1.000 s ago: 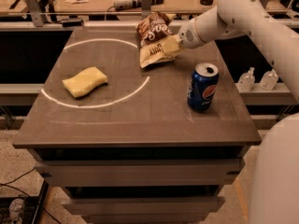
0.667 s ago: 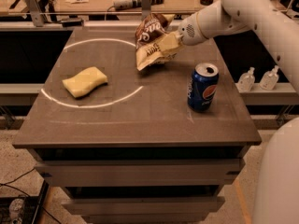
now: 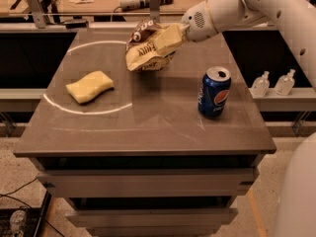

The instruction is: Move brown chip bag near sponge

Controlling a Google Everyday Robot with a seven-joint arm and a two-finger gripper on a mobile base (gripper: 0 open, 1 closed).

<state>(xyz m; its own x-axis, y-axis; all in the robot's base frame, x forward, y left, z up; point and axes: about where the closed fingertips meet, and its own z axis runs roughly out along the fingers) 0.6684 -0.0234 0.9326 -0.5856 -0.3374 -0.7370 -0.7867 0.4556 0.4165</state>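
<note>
The chip bag (image 3: 145,53) has drifted closer to the sponge (image 3: 90,86). It hangs above the tabletop (image 3: 148,127), beyond the sponge, pinched by the tool (image 3: 170,38). Best lower it just beside the sponge, not onto it.

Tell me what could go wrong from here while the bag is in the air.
1. The claw grips the brown chip bag only at its right edge, so the crinkly bag could slip out before it nears the sponge.
2. The Pepsi can stands upright near the arm; a low elbow might tip it.
</note>
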